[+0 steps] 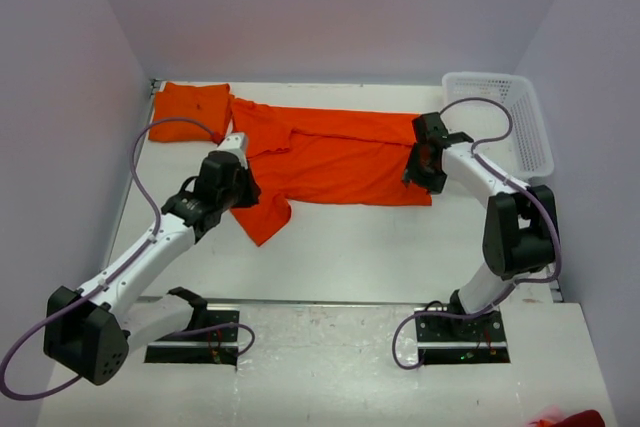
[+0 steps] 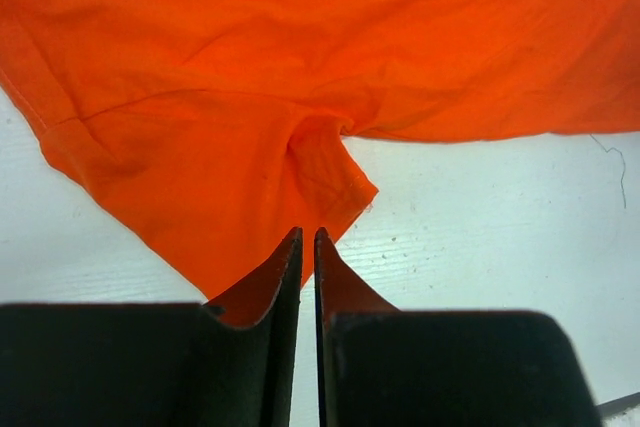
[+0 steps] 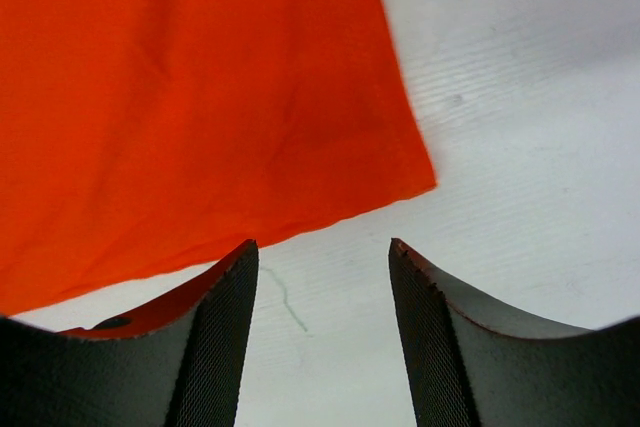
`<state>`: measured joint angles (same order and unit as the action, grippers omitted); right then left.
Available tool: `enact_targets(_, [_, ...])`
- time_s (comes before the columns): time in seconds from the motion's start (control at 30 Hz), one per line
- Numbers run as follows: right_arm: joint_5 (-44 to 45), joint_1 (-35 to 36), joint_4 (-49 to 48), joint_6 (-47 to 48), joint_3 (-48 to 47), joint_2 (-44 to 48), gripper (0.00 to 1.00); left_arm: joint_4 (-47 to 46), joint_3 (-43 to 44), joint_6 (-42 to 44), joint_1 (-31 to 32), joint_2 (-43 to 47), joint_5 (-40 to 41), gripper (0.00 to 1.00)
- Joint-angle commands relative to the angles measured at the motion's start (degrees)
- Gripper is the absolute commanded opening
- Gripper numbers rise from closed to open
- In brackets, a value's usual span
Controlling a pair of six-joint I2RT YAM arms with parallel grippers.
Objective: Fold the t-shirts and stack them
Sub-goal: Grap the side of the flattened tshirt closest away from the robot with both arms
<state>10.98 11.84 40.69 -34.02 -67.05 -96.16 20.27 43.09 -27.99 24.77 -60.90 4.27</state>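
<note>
One orange t-shirt (image 1: 335, 152) lies spread flat across the middle of the table, with a sleeve pointing toward the near left. A second orange t-shirt (image 1: 190, 112) lies folded at the far left corner. My left gripper (image 1: 243, 190) hovers over the spread shirt's left sleeve (image 2: 230, 197); in the left wrist view its jaws (image 2: 308, 237) are shut with only a thin slit between them and no cloth in it. My right gripper (image 1: 424, 169) is at the shirt's right hem. It is open (image 3: 322, 247) over bare table, just off the hem corner (image 3: 400, 162).
A white lattice basket (image 1: 505, 119) stands at the far right, behind the right arm. White walls close in the table on the left, back and right. A bit of red cloth (image 1: 572, 419) shows at the bottom right edge.
</note>
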Motion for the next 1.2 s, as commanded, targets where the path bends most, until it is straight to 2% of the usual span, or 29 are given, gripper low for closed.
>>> enact_targets(0.0, [2.7,3.6,0.6,1.2,-4.6,4.0,0.57,1.9,5.8,0.3,1.5,-1.1,-0.4,0.08])
enact_targets(0.07, [3.5,4.9,0.5,1.6,-4.9,5.4,0.59,2.1,7.7,0.3,3.0,-3.0,-1.5,0.06])
enact_targets(0.13, [2.7,6.7,-0.5,1.4,-4.2,6.7,0.59,1.9,10.7,0.8,3.8,-5.2,-4.6,0.0])
enact_targets(0.2, [-1.0,8.5,-3.1,1.1,-3.1,9.0,0.55,1.6,13.2,1.5,5.9,-9.4,-5.7,0.0])
enact_targets(0.23, [-2.0,9.0,-3.8,1.0,-1.9,9.7,0.46,1.1,13.9,1.6,6.6,-10.9,-4.5,0.0])
enact_targets(0.27, [-3.1,9.5,-4.6,0.8,-1.3,10.4,0.28,0.6,14.4,1.6,7.5,-13.9,-3.5,0.0])
enact_targets(0.3, [-3.5,10.8,-4.7,0.8,-0.5,11.6,0.0,0.1,15.4,1.5,7.5,-15.4,-3.0,0.0])
enact_targets(0.53, [-3.3,13.1,-4.4,2.3,4.9,19.7,0.0,-3.3,21.7,1.7,7.7,-32.1,-1.3,0.0])
enact_targets(0.73, [-0.5,13.2,-2.8,3.6,6.8,20.9,0.0,-5.1,28.6,1.9,8.7,-44.7,-2.5,0.0])
enact_targets(1.0, [-0.6,13.1,-2.8,3.0,6.8,21.5,0.0,-6.3,28.1,1.5,8.9,-50.6,-2.5,0.0])
enact_targets(1.17, [-0.1,13.2,-1.4,1.2,4.8,18.4,0.0,-6.3,21.0,-1.4,9.0,-47.8,-1.1,0.0])
